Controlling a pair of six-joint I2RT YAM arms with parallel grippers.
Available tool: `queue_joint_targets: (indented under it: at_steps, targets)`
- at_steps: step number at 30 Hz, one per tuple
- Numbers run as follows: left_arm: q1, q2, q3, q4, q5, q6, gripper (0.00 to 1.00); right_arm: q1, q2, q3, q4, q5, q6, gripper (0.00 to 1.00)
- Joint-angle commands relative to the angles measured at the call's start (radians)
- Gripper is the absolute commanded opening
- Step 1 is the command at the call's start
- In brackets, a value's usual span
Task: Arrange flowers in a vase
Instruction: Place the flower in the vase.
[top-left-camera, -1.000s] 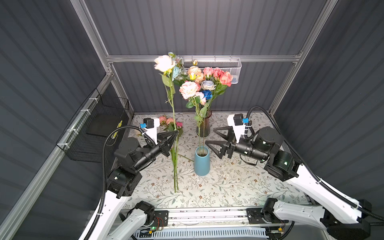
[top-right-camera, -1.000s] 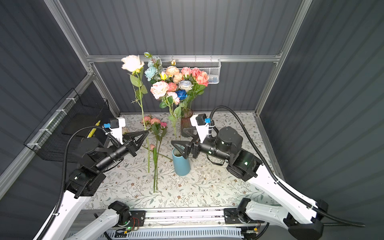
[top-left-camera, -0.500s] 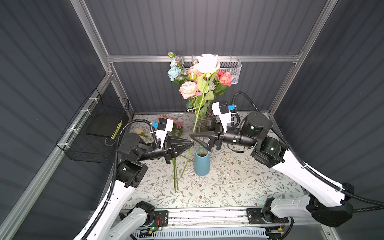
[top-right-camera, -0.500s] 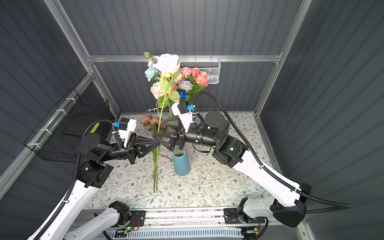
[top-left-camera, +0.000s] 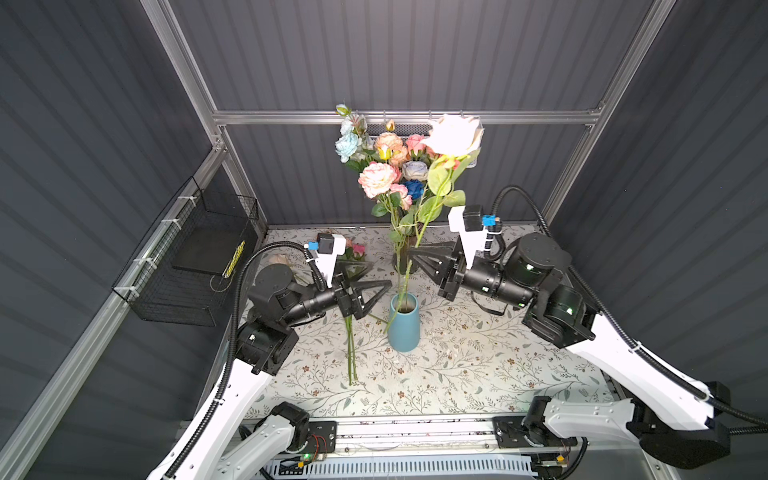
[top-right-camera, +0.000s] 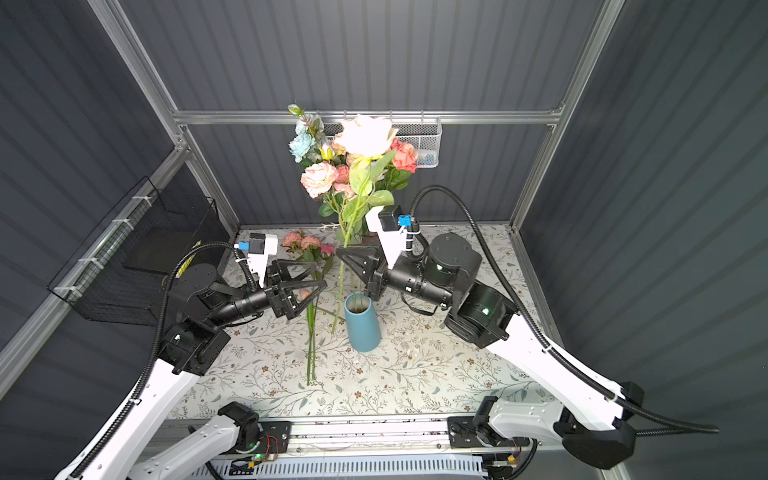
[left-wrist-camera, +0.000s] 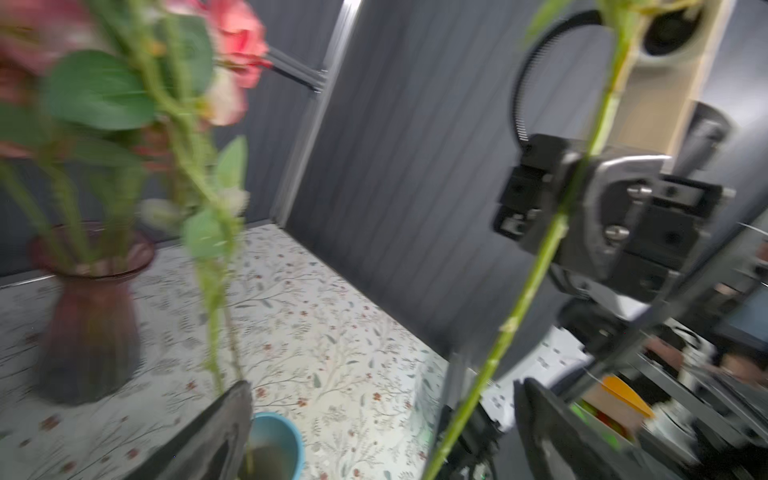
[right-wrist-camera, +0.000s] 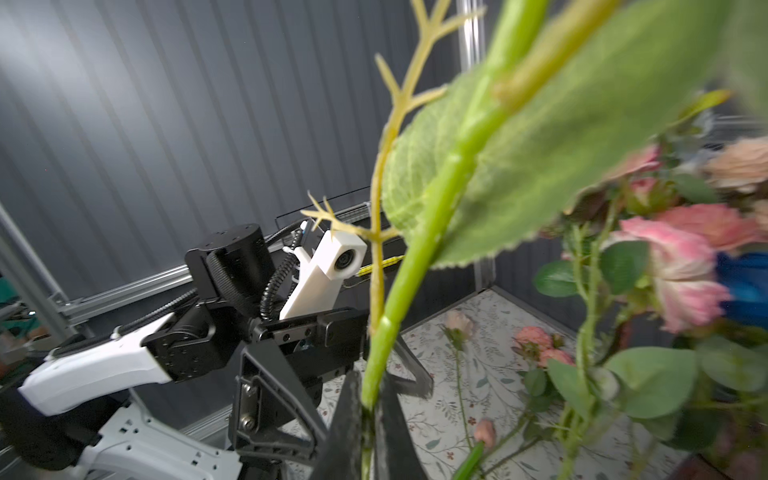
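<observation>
Nearest the front rail, the flowered tablecloth (top-left-camera: 478, 365) carries a few loose flowers (top-left-camera: 351, 353) lying flat, stems toward the rail and small pink heads toward the back. Just beside them the blue vase (top-left-camera: 404, 322) stands upright. Its mouth looks pale inside. Thin stems already stand in it.

Above the vase the arms meet. The left gripper (top-left-camera: 381, 273) has its fingers spread wide and holds nothing. Its wrist view shows the cream rose's stem running down between them, apart from both, and cut off by the frame edge. The right gripper (top-left-camera: 410, 253) is clamped on that stem. Its own wrist view shows both fingers (right-wrist-camera: 353, 415) pressed against the green stalk. The cream rose (top-left-camera: 455, 135) leans, its head high near the back rail. In a top view the stem's lower end (top-right-camera: 334, 328) ends against the cloth beside the vase, outside it. In a top view (top-left-camera: 397, 305) the same stem seems to cross the mouth.

Farther back, the dark glass vase (left-wrist-camera: 91, 324) holds a bouquet (top-left-camera: 382, 174) of pink, peach and pale blue blooms. One top view hides most of this vase behind stems and the right gripper. The dark blue flower (top-left-camera: 413, 189) shows in only one top view, because the rose's leaves cover it elsewhere. On the left wall hangs a black wire basket (top-left-camera: 183, 270) with something yellow inside that I cannot make out. On the back rail hangs a white mesh basket (top-right-camera: 424, 145), largely hidden behind the rose's head in a top view.
</observation>
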Motion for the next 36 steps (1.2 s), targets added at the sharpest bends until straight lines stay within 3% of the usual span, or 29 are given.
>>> queue_joint_targets:
  at_steps: [1,5,12,21,24,32,36]
  targets:
    - [-0.001,-0.085,-0.053,-0.159,-0.443,0.03,1.0,-0.02,-0.019,-0.005,-0.016,0.143,-0.088,0.0]
    - [-0.001,-0.157,-0.14,-0.195,-0.642,0.001,1.0,-0.066,-0.02,-0.013,0.009,0.148,-0.097,0.0]
    - [-0.001,-0.118,-0.191,-0.261,-0.692,-0.024,1.0,-0.121,0.033,-0.029,0.048,0.121,-0.08,0.0]
    - [0.0,-0.009,-0.233,-0.259,-0.714,-0.044,1.0,-0.12,0.065,-0.188,0.099,0.077,0.018,0.0]
    - [0.001,0.039,-0.239,-0.249,-0.706,-0.055,1.0,-0.121,0.066,-0.244,0.118,0.074,0.058,0.11]
    - [0.052,0.13,-0.237,-0.224,-0.627,-0.084,0.97,-0.115,0.012,-0.347,0.128,0.077,0.12,0.59]
    - [0.109,0.179,-0.247,-0.199,-0.566,-0.107,0.9,-0.11,-0.042,-0.383,0.135,0.077,0.139,0.73]
